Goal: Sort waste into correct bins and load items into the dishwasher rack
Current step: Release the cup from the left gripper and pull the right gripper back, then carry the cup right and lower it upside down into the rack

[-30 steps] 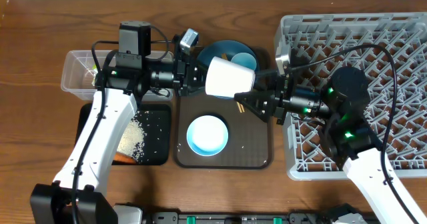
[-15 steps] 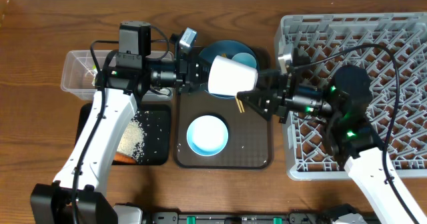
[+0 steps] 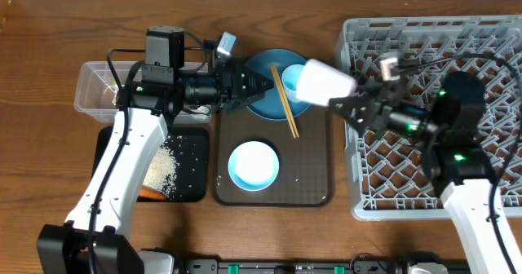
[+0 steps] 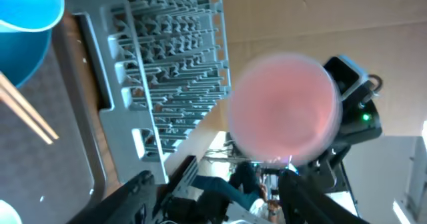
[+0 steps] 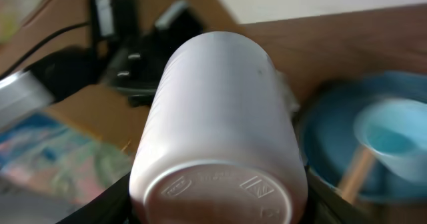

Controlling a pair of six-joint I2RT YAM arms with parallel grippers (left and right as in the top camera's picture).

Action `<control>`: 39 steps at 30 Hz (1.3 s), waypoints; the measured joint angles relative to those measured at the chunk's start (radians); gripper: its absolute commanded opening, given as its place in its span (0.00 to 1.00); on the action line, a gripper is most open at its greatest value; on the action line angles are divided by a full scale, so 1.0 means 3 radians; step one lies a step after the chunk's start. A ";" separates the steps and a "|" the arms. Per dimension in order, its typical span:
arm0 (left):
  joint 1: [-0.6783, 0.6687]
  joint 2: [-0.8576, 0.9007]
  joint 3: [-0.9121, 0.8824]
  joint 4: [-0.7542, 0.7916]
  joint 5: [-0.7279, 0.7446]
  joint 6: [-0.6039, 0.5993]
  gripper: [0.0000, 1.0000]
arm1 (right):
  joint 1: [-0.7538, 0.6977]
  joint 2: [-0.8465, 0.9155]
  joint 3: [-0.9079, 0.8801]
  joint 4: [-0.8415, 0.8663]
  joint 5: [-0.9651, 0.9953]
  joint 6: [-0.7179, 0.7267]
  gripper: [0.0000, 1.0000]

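Note:
My right gripper (image 3: 342,95) is shut on the pink cup (image 3: 320,80), which lies on its side in the air between the blue plate (image 3: 263,103) and the dishwasher rack (image 3: 457,54). In the right wrist view the cup's base (image 5: 220,191) fills the space between the jaws of the right gripper (image 5: 220,204). My left gripper (image 3: 254,85) hangs open and empty over the plate's left edge, apart from the cup (image 4: 283,111). A blue cup (image 3: 287,78) stands on the plate, and two chopsticks (image 3: 285,103) lean across it. The pale blue bowl (image 3: 253,164) sits below.
The bowl rests on a brown serving tray (image 3: 314,184). A clear tub (image 3: 98,90) stands at the left. Below it, a black tray (image 3: 192,143) holds white rice (image 3: 163,170) and a carrot (image 3: 148,194). The rack's left wall (image 3: 347,54) is close to the cup.
My left gripper has let go of the pink cup and opened. My right gripper has carried the cup to the right, toward the rack, uncovering the chopsticks and the blue cup.

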 measured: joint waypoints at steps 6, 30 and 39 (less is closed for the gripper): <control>0.0000 0.0000 0.0000 -0.0001 -0.0169 0.0000 0.72 | -0.0420 0.0000 0.0005 -0.0710 0.0345 -0.0178 0.27; 0.0000 0.0000 0.0000 -0.0001 -0.0435 -0.0004 0.97 | -0.0596 0.0102 0.1436 -0.3070 0.2510 -0.0805 0.25; 0.0000 0.0000 0.0000 -0.0001 -0.0435 -0.0003 0.99 | -0.0229 0.0529 0.1441 -0.3160 0.2993 -0.0866 0.25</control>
